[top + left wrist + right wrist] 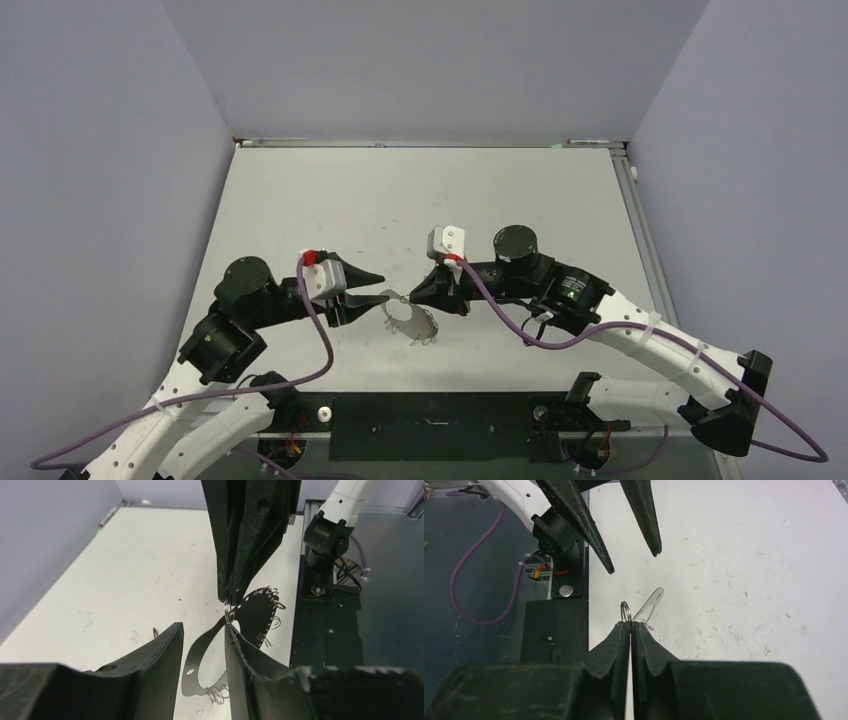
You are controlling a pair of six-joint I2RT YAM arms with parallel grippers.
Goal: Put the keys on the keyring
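Observation:
The keyring [388, 318] is a thin silver hoop hanging tilted high above the table between my two grippers, with small silver loops [424, 337] along its lower rim. My right gripper [411, 296] is shut on a small loop [625, 612] at the top of the hoop; the hoop's flat strip [653, 599] shows beyond the tips. My left gripper [377, 289] is open and empty, its fingers [172, 635] on either side of the strip [197, 652], with the right fingertip beside the pinched loop [229, 613]. No key with a black head shows in any view.
A stray small wire loop [155, 631] lies on the white table left of my left fingers. The black base plate [430, 415] runs along the near edge between the arm bases. Grey walls close in the left, right and back.

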